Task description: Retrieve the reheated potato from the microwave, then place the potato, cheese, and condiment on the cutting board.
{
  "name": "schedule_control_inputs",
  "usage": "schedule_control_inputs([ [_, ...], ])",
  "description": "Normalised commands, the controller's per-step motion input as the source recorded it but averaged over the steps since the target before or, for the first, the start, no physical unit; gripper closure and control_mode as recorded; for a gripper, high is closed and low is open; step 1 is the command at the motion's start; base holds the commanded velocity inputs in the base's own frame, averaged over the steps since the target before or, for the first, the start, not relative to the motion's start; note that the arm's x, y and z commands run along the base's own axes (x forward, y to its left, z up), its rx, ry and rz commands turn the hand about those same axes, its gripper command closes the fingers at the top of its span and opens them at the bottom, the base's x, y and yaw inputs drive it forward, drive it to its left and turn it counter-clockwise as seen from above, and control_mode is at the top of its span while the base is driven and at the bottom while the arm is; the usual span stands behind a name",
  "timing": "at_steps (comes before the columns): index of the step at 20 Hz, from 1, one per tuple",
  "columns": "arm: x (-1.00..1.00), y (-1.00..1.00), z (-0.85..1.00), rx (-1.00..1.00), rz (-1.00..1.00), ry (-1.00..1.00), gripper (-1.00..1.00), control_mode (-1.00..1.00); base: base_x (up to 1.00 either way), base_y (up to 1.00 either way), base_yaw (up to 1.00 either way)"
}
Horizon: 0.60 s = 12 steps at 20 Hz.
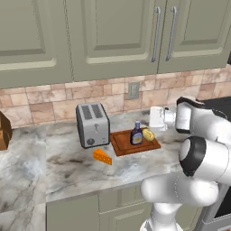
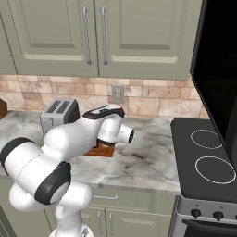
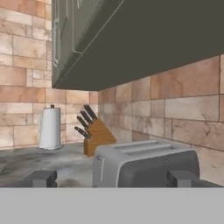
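Potato [image 1: 148,134] sits on the board [image 1: 122,145] in my left base view, just right of the condiment [image 1: 136,133], which stands upright there too; I judge those two are done. The cheese [image 1: 103,157] lies on the table [image 1: 63,162] in front of the toaster [image 1: 92,124], apart from the board, so I take it as what is left. My end effector [image 1: 156,118] hangs above the board's right end, turned left. Count: one potato, one bottle, one wedge, one board, one toaster.

Right base view: my arm covers most of the board [image 2: 99,151]; the microwave [image 2: 217,69] door stands open at the right.

Hand view: my fingertips [image 3: 41,178] stand wide apart with nothing between them, looking along the table at one toaster [image 3: 144,164], one knife block [image 3: 96,135], one paper roll [image 3: 50,128].
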Motion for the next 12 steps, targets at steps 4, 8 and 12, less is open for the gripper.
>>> schedule_control_inputs([
  [4,-0.33,0.12,0.35,-0.03,-0.17,0.01,-1.0,-1.0,0.0,0.0,0.0],
  [8,-0.27,0.09,0.46,-0.13,-0.15,0.04,-1.0,-1.0,0.0,0.0,0.0],
  [12,-0.17,0.17,0.51,-0.28,-0.05,0.04,-1.0,-1.0,0.0,0.0,0.0],
])
